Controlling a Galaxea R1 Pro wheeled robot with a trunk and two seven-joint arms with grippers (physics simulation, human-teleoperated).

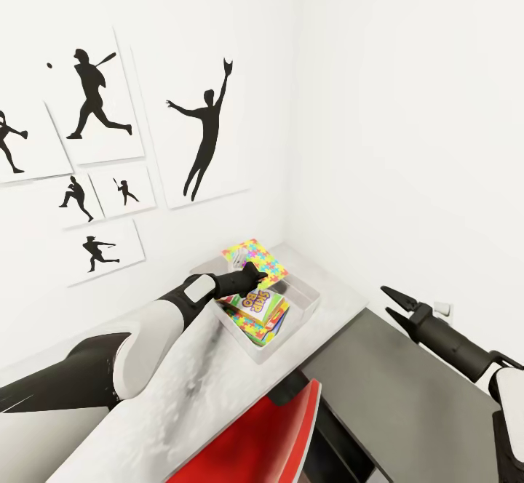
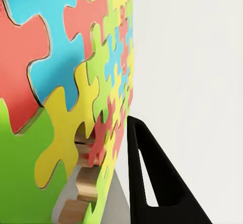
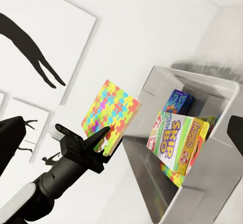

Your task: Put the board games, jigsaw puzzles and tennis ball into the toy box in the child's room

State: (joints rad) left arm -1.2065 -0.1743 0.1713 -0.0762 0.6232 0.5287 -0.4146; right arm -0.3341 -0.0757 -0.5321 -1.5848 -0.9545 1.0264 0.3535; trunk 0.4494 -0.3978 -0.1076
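Nearest the head camera we record a glossy red chair back, pushed up against the long pale grey table that runs along the wall.

Above the table we note a group of white wall posters with black baseball-player silhouettes.

At the table's far end, in the corner, we list the open white rectangular toy box. Inside it lies a white and green "Skip-Bo" board game box, tilted, face up, with a blue game box behind it and a multicoloured jigsaw puzzle lying beneath.

We enter the left gripper, black-fingered on a white and black arm, closed on a second flat wooden jigsaw puzzle with pink, blue, yellow and green pieces. The puzzle is held tilted over the box's far side, beyond the games; in the left wrist view one black finger lies against its edge.

We enter the right gripper, black, hanging beside the table's end, well apart from the box, its jaws spread and holding nothing.
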